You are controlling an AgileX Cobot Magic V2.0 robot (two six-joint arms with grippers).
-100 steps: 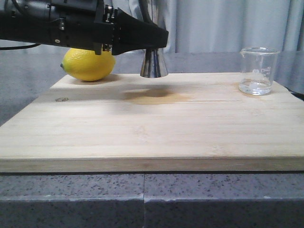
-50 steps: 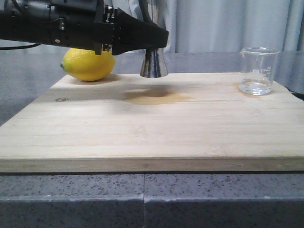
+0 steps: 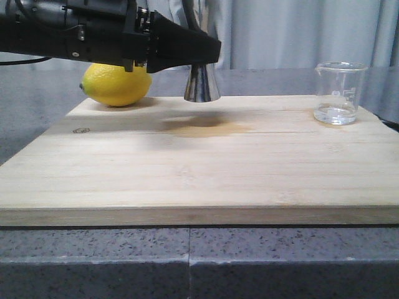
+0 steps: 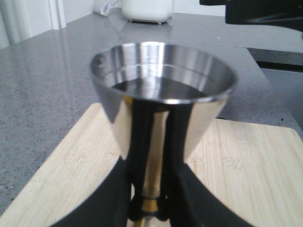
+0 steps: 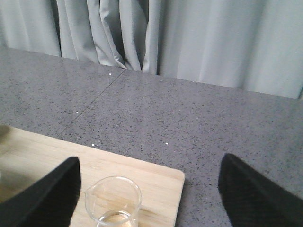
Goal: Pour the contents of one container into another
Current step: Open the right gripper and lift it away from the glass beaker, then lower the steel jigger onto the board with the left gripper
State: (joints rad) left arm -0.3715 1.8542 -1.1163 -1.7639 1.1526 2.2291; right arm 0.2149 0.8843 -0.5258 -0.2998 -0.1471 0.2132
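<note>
Front view shows our left end effector (image 3: 201, 62) clamping the steel cup (image 3: 201, 84) above the board (image 3: 199, 168), apparently holding liquid; tilting short of the beaker (image 3: 338, 92) would spill it.

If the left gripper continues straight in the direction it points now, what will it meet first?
Pointing right across the wooden board, the left gripper, shut on the steel jigger, has a free path up to the glass beaker. That would probably come first, though depth alignment is uncertain.
</note>
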